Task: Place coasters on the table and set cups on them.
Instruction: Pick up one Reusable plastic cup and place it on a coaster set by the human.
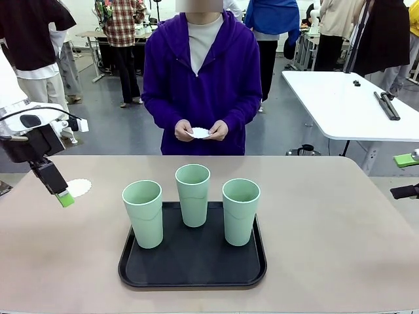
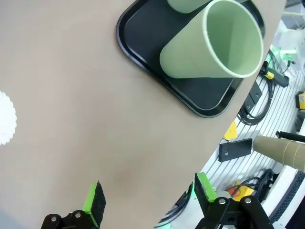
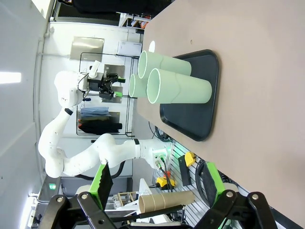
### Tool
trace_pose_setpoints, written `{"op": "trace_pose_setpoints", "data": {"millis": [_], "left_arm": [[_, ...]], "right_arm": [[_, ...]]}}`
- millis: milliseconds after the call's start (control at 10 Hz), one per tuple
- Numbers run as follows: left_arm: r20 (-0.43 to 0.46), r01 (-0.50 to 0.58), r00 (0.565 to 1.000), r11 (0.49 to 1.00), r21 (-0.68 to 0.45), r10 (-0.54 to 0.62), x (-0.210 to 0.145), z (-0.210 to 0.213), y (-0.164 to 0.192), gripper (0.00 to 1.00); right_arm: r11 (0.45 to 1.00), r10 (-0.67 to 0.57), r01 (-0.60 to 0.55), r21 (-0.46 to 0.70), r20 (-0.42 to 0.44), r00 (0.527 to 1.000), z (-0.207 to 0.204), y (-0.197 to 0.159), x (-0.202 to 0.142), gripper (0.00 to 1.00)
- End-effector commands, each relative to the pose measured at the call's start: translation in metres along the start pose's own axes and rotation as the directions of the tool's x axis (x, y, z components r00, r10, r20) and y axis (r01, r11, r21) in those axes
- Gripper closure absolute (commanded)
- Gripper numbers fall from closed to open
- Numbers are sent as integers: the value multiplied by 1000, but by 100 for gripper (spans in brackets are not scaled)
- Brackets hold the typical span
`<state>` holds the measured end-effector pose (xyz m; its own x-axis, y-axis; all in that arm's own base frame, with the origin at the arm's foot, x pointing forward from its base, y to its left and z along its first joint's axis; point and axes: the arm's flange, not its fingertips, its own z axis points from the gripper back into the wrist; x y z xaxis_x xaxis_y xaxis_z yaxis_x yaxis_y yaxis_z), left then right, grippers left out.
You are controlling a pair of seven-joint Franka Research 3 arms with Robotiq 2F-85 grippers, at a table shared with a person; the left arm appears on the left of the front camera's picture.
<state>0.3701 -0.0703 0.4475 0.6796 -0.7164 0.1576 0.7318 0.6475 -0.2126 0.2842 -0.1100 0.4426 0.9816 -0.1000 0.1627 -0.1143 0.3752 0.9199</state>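
Jaws of the left gripper (image 2: 148, 193) stand wide apart in my left wrist feed, gripping nothing, over the bare table (image 2: 71, 95). From the front I see it hanging low at the table's left side, its green tip just beside one coaster (image 1: 80, 188) lying flat on the tabletop. Toward the middle sits a black tray (image 1: 196, 258) carrying all three cups upright and apart from each other: left cup (image 1: 143, 216), middle cup (image 1: 193, 196) farther back, right cup (image 1: 241, 212). Beyond them, the person's hands (image 1: 218, 130) hold a second coaster (image 1: 200, 133) at the far side. The right gripper (image 3: 156, 179) also gapes wide, at the table's right side, well apart from the tray.
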Motion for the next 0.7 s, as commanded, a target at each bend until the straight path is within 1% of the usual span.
{"op": "trace_pose_setpoints", "data": {"millis": [0,100,200,300,400,500,600], "left_arm": [[204,234,954,970,-57,-218,-6,-18,15,0],[308,358,898,929,-98,-313,-6,-24,29,0],[373,435,850,895,-102,-371,-8,-27,36,0],[457,498,800,856,-140,-390,-11,-36,49,0],[556,548,742,816,-182,-374,-12,-40,61,0],[631,596,678,784,-173,-376,-14,-44,71,0],[704,621,611,771,-142,-362,-17,-54,78,0]], "right_arm": [[1000,1,-1,3,-2,1000,0,0,0,0],[1000,1,-1,3,-2,1000,0,0,0,0],[1000,1,-1,3,-2,1000,0,0,0,0],[1000,1,-1,3,-2,1000,0,0,0,0],[1000,1,-1,3,-2,1000,0,0,0,0],[1000,1,-1,3,-2,1000,0,0,0,0],[1000,1,-1,3,-2,1000,0,0,0,0]]}}
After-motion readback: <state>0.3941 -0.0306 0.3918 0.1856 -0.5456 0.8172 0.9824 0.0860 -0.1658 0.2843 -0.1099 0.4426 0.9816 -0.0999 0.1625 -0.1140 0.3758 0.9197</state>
